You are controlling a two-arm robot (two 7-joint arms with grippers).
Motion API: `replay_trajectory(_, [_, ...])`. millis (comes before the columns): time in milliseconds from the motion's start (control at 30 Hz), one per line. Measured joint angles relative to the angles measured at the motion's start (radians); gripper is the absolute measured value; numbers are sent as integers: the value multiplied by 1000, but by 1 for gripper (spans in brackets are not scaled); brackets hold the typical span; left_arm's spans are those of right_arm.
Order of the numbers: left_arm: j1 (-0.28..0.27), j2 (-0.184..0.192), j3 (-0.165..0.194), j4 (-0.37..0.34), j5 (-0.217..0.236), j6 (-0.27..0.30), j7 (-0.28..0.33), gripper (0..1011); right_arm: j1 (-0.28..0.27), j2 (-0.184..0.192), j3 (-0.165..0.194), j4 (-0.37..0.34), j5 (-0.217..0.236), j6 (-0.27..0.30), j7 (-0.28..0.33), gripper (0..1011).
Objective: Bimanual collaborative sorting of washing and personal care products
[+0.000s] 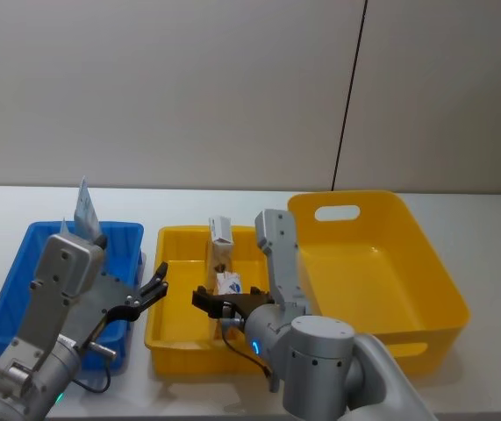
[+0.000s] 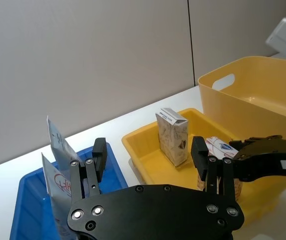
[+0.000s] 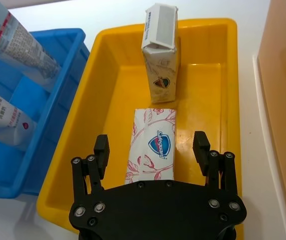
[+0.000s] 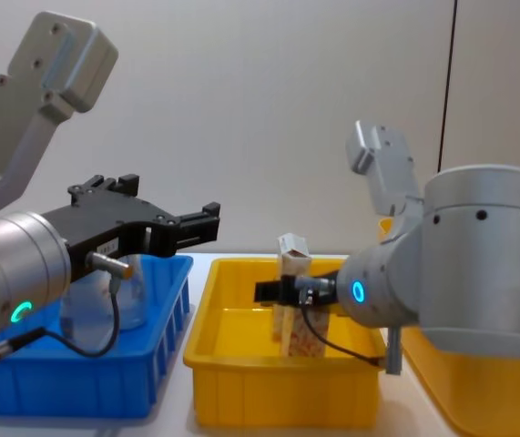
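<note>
Yellow tray (image 3: 115,95) glossy smooth plastic; cream carton (image 3: 161,75) matt card.

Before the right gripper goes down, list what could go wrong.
1. The right gripper hangs open over the flat carton; the tall carton stands just beyond and could get knocked over.
2. The left gripper, open, hovers beside the same tray; the arms might collide.

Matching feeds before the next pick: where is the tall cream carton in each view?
Head view: cream carton stands at the far end of the small yellow tray.
Chest view: carton upright mid-tray, behind the open right gripper.
Left wrist view: carton upright past the open left gripper, beside the patterned carton.
Right wrist view: carton upright beyond the flat patterned carton.
Shared landmark: the small yellow tray.
</note>
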Motion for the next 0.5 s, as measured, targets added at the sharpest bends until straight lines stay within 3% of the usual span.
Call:
replay_trajectory(267, [0, 0, 0, 0, 0, 0, 0, 1001, 32, -14, 3, 60, 0, -5, 15, 989])
replay_trajectory(500, [0, 0, 0, 0, 0, 0, 0, 1001, 61, -25, 1, 116, -1, -23, 45, 814])
